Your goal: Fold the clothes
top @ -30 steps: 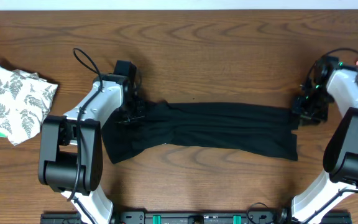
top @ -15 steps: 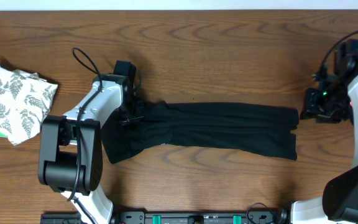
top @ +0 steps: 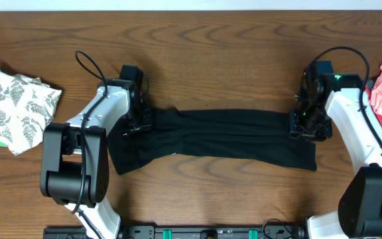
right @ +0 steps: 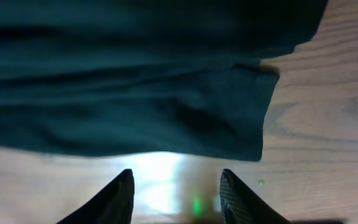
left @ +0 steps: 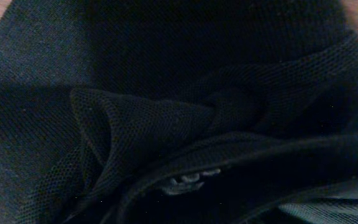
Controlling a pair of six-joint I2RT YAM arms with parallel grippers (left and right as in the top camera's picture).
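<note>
Black garment (top: 224, 136) bunches at 9 o'clock under left gripper (top: 132, 126) (grip cannot be told), so right gripper (right: 176, 177), jaws apart at 3 o'clock, risks a skewed fold.

A brown wooden table (top: 244, 60) with wavy grain is seen across the whole overhead view. A pale strip (top: 191, 4) is shown along its far edge, and a black bar (top: 204, 233) with green marks is set along the near edge. In the right wrist view, a bright glare (right: 157, 165) and a small green spot of light (right: 197, 204) are cast on the wood.
</note>
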